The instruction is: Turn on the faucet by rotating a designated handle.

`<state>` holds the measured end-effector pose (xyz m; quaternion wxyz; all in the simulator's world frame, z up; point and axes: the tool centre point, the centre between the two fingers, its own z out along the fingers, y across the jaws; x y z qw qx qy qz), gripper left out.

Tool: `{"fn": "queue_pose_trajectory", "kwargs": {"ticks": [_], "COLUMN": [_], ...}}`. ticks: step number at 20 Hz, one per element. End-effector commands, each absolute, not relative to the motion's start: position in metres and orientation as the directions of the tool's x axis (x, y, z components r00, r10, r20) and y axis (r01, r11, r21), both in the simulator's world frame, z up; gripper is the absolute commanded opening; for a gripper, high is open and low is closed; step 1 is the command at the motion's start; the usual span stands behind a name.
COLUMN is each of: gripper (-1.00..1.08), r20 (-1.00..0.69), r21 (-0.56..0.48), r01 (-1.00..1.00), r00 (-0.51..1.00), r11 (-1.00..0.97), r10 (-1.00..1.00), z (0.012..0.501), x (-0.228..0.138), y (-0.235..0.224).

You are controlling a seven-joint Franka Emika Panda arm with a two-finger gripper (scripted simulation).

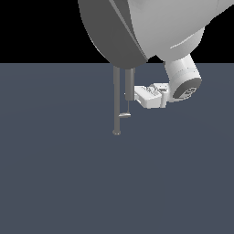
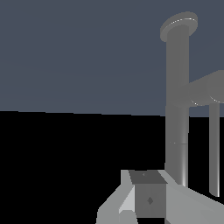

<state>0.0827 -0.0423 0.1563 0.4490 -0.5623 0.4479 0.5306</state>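
The faucet (image 1: 117, 100) is a thin grey tube standing on a small round foot (image 1: 116, 132). Its arch is hidden behind the robot arm, and its spout end (image 1: 130, 84) hangs beside the upright. The handle (image 1: 124, 115) is a short round stub low on the faucet with a thin rod standing up from it. My gripper (image 1: 129, 96) points toward the exterior view's left, with its tips at the spout end and above the handle. In the wrist view the faucet (image 2: 177, 113), its handle (image 2: 205, 89) and my gripper (image 2: 146, 194) show. The fingers look pressed together and hold nothing.
The floor (image 1: 59, 173) is a plain dark blue-grey surface. The bulky white robot arm (image 1: 137, 27) fills the upper part of the exterior view and covers the faucet's top.
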Motion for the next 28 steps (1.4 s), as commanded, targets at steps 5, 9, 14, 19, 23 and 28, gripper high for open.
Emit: {"fn": "queue_pose_trajectory", "kwargs": {"ticks": [5, 9, 14, 19, 23, 28], "gripper": [-1.00, -1.00, -1.00, -1.00, -1.00, -1.00], "r20": [-1.000, -1.000, -1.000, -1.000, -1.000, -1.000], "r21": [-0.009, -0.003, -0.003, -0.003, -0.003, -0.002], "r01": [-0.975, -0.974, -0.974, -0.974, -0.974, -0.975], "r00": [0.010, 0.003, 0.003, 0.003, 0.003, 0.002], "r11": [-0.220, -0.226, -0.226, -0.226, -0.226, -0.223], "r10": [-0.004, 0.001, 0.000, 0.000, 0.000, -0.001], "z": [0.150, 0.148, 0.150, 0.153, 0.156, 0.156], "x": [0.073, 0.071, 0.068, 0.058, 0.050, 0.047], "y": [-0.038, -0.036, -0.037, -0.040, -0.041, -0.042]}}
